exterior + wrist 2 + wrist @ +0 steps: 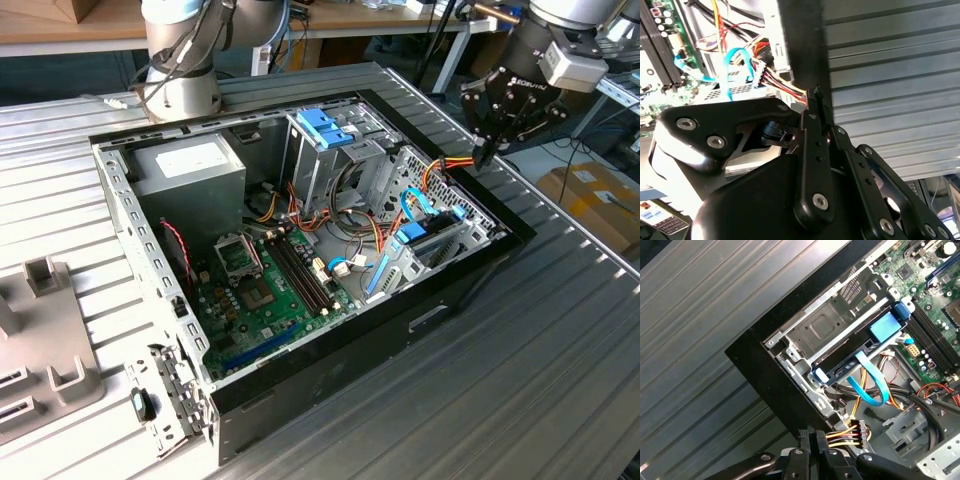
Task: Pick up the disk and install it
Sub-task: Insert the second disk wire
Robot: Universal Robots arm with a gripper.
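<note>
The disk is in view. My gripper (483, 155) hangs over the far corner of the open computer case (330, 370), at the exterior view's right. In both wrist views its black fingers (815, 100) are nearly closed. Their tips (812, 436) hold a bundle of yellow, red and black power wires (842, 436) with a black plug (861, 432). Below them is a metal drive bay (832, 322) holding the disk, a dark slab in a blue carrier (886, 326), with a blue ribbon cable (867, 387) looping out.
Inside the case are a grey power-supply box (190, 165), a metal cage with a blue top (325, 130) and the green motherboard (270, 290). The arm's base (185, 80) stands behind the case. A grey fixture (40, 330) lies on the ribbed table (560, 350).
</note>
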